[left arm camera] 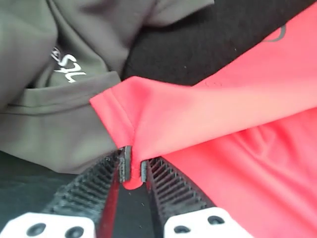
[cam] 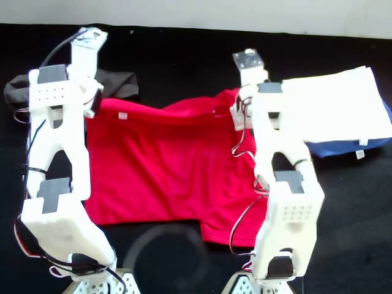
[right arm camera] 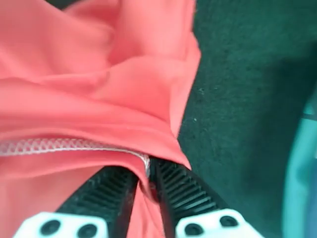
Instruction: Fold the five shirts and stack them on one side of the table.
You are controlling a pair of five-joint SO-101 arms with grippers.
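A red shirt [cam: 165,165] lies spread on the black table, its far part folded toward the front. My left gripper [left arm camera: 132,171] is shut on a corner of the red shirt [left arm camera: 208,124] at its far left, beside a dark grey shirt [left arm camera: 54,94]. At the far right of the red shirt [right arm camera: 99,99] my right gripper [right arm camera: 148,176] is shut on the fabric edge near the collar. In the high view the left gripper [cam: 93,105] and right gripper [cam: 240,109] sit at the shirt's far corners. A white folded shirt [cam: 340,104] lies on a blue one [cam: 343,147] at the right.
The dark grey shirt [cam: 113,82] is bunched at the far left behind the left arm. The black table [cam: 184,55] continues to a pale wall at the back. The arm bases stand at the front edge, with bare cloth between and right of them.
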